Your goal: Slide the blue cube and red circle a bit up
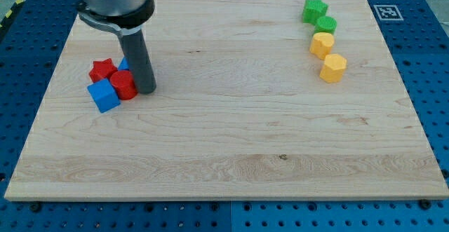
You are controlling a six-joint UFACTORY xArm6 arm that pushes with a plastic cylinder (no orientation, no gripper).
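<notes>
The blue cube (104,95) lies at the view's left on the wooden board (231,120). The red circle (124,85) touches its upper right corner. A red star (102,69) sits just above them, and a second blue block (124,65) peeks out behind the rod. My tip (145,90) rests on the board right beside the red circle, on its right side, touching or nearly touching it.
At the view's top right stand a green star (315,10), a green round block (326,25), and two yellow blocks (322,44) (334,68) in a slanted column. The board's edges border a blue perforated table.
</notes>
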